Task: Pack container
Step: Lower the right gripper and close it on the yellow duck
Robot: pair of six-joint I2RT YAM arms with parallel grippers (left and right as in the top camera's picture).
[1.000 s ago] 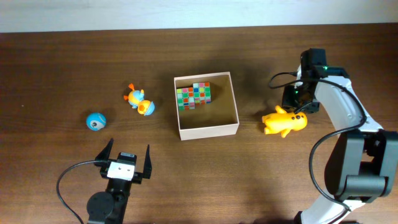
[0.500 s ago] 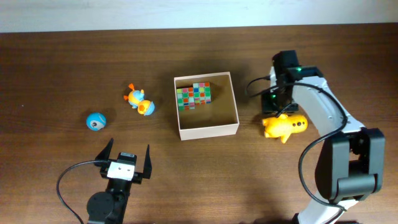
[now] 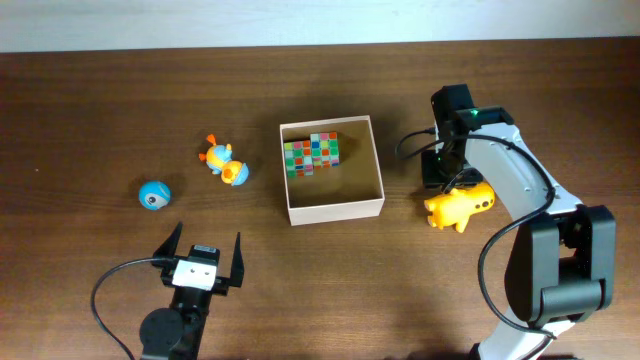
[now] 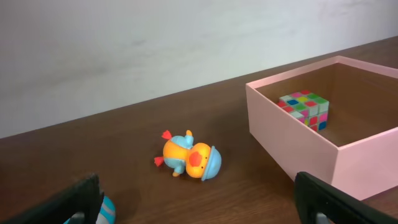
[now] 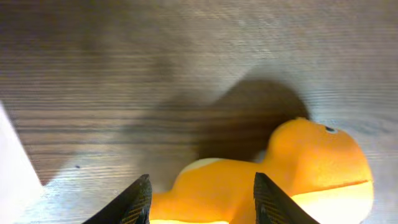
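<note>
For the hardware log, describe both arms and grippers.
Right arm: white shells, black joints, a green light, a looping black cable. Left arm: black, with a white labelled block and a black cable loop. Left gripper and right gripper: black fingers.

Likely robot lab bench: dark wood table (image 3: 60, 100), bare white wall (image 4: 186, 43), cabled right arm (image 3: 525, 185).

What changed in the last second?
The right gripper swung left toward the container and now hangs open over the yellow toy, which shifted slightly. Nothing grasped or released. Left gripper, cube in the container, duck toy and blue ball unchanged.
</note>
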